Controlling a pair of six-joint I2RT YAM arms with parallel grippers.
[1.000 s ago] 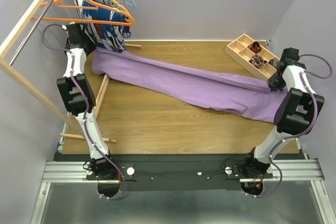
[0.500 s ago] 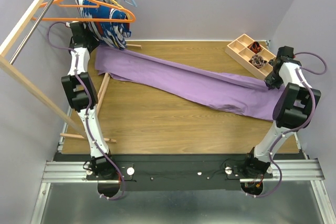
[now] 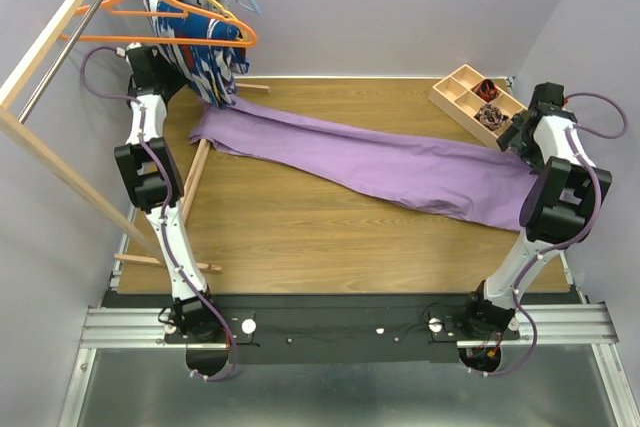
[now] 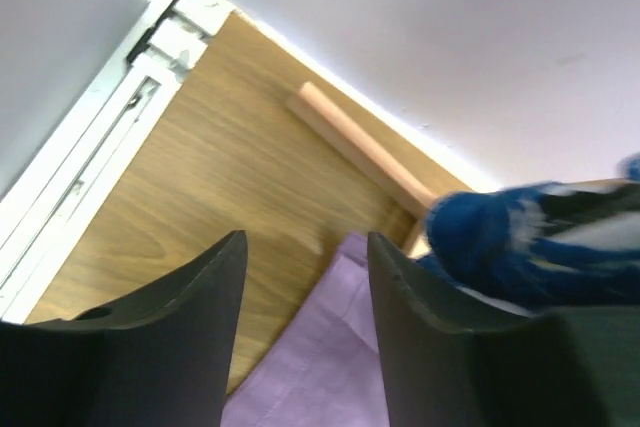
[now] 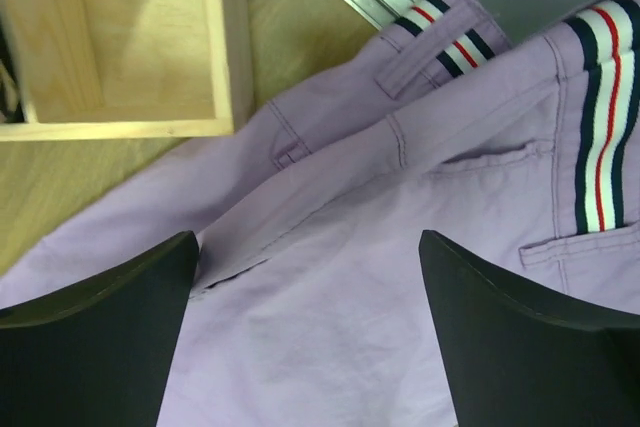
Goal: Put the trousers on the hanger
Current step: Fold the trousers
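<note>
The trousers [image 3: 380,162] lie stretched flat across the table [image 3: 300,247], with the leg ends at the far left below the patterned garment [image 3: 205,62] and the striped waistband at the right edge, near the wooden tray [image 3: 470,97]. Neither arm holds them. The left gripper [image 4: 304,267] hovers over the leg hem with its jaws apart and nothing between them, and the right gripper [image 5: 308,257] stands wide open just above the waistband, also empty. The hanger [image 3: 180,19] hangs on the rack at the far left, above the left arm and well apart from the waistband. With the cloth laid out, the step in hand is probably fetching that hanger, and the left arm is the nearer one for it. It should rise clear of the hem first so the fabric is not dragged out of line. It should then grip the hanger near the hook or shoulder, leaving the bottom bar free for the legs. The patterned garment hangs close by, and it is unclear whether it hangs on this hanger or another, so the hook should come off slowly to avoid a snag.
</note>
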